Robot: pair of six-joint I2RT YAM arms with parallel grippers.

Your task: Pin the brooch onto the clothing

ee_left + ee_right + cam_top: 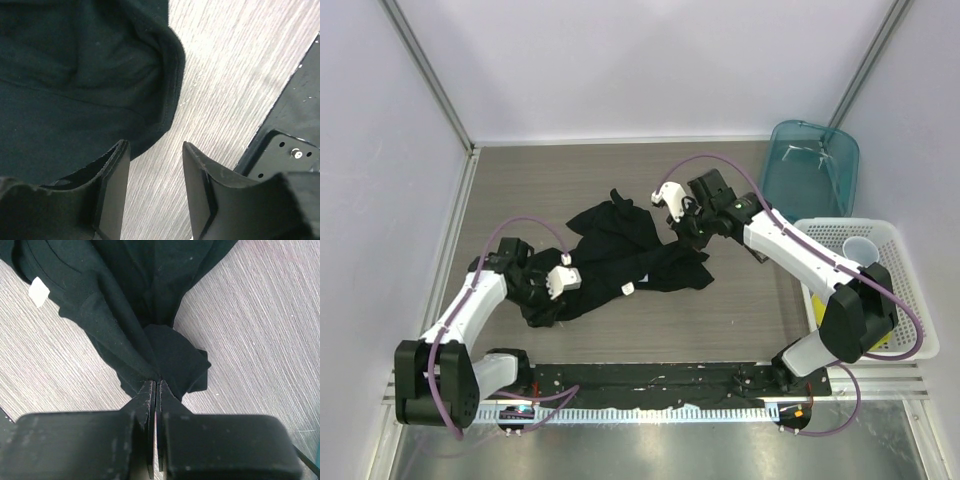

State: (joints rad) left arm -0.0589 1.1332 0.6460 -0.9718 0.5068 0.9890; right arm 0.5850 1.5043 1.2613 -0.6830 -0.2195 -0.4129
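Note:
The clothing, a black T-shirt, lies crumpled in the middle of the table, its small white label facing up. The label also shows in the right wrist view. My right gripper is shut on a bunched fold of the shirt at its right edge, seen close in the right wrist view. My left gripper is open at the shirt's lower left. In the left wrist view it is empty, with bare table between the fingers and the shirt hem just ahead. The brooch is not in view.
A teal bin stands at the back right. A white basket holding a clear cup sits at the right edge. The black base plate runs along the near edge and shows in the left wrist view.

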